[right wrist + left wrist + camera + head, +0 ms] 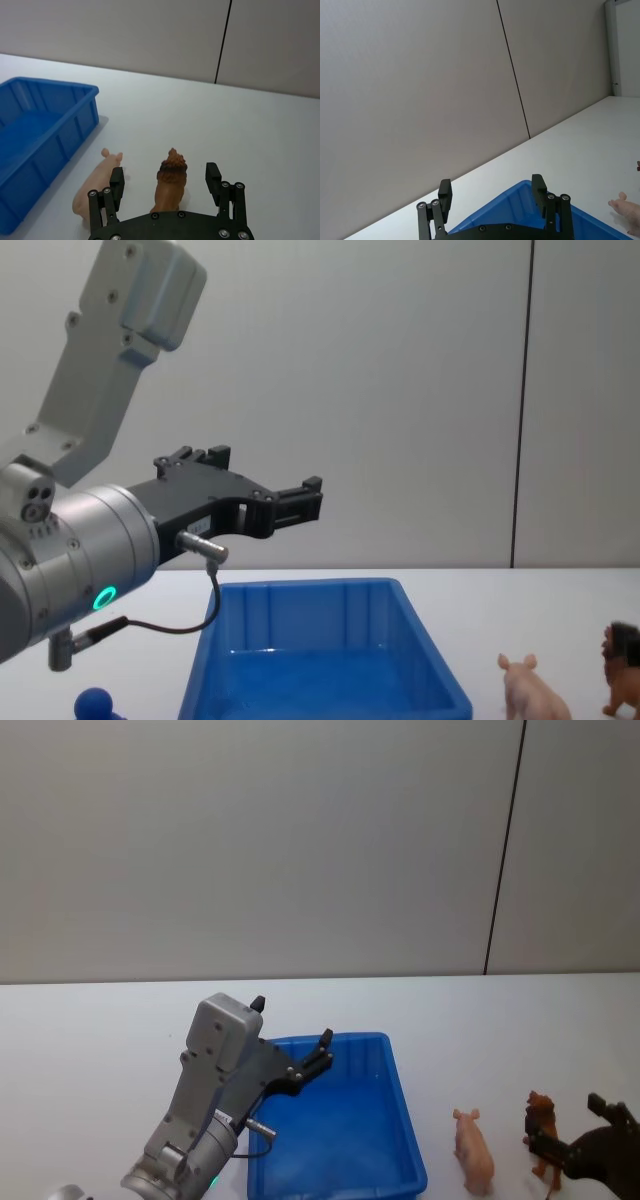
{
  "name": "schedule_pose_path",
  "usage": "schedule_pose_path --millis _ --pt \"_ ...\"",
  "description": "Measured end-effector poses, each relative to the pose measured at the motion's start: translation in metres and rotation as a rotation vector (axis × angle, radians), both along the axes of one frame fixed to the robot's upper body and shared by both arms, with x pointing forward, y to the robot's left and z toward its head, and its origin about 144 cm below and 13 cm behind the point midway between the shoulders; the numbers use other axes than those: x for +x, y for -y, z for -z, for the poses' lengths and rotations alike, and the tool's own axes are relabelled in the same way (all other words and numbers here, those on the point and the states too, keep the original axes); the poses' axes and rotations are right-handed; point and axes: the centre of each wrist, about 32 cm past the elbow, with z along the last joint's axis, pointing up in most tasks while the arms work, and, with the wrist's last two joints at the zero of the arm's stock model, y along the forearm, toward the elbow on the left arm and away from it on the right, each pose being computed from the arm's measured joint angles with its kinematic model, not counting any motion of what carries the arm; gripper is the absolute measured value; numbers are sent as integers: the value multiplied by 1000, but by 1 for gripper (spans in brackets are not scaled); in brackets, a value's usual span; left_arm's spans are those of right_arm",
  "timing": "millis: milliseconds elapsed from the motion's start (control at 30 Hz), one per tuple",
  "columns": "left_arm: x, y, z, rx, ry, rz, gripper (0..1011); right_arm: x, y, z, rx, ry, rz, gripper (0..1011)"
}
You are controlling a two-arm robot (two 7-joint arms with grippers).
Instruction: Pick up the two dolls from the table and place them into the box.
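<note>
Right gripper (165,172), jaws released, straddled brown doll (170,184); jaw beside pig (99,181) risked toppling it. Left gripper (491,183) released above box (300,586).

Silver-grey left arm (95,530) carries green ring light (103,597), black screwed fingers (445,192).

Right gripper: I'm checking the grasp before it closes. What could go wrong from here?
1. The pig stands right beside one finger of the open right gripper, which frames the brown doll; closing or advancing could knock the pig over.
2. The brown doll stands upright, so an off-centre squeeze might tip it.
3. The left gripper hovers over the box, possibly blocking the drop.
</note>
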Motion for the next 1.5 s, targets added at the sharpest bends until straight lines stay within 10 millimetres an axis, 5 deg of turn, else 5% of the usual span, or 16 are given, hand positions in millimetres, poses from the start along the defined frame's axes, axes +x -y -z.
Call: schedule_pose_path --millis 433,867,1267,1500 --pt "0 0 0 0 0 0 1002 8 6 21 19 -118 -8 995" --pt "0 0 0 0 0 0 1001 16 6 35 64 -192 -25 678" --pt "0 0 0 0 0 0 1002 18 5 36 71 -181 -26 278" --pt "0 0 0 0 0 0 1002 18 2 27 46 -118 -31 257"
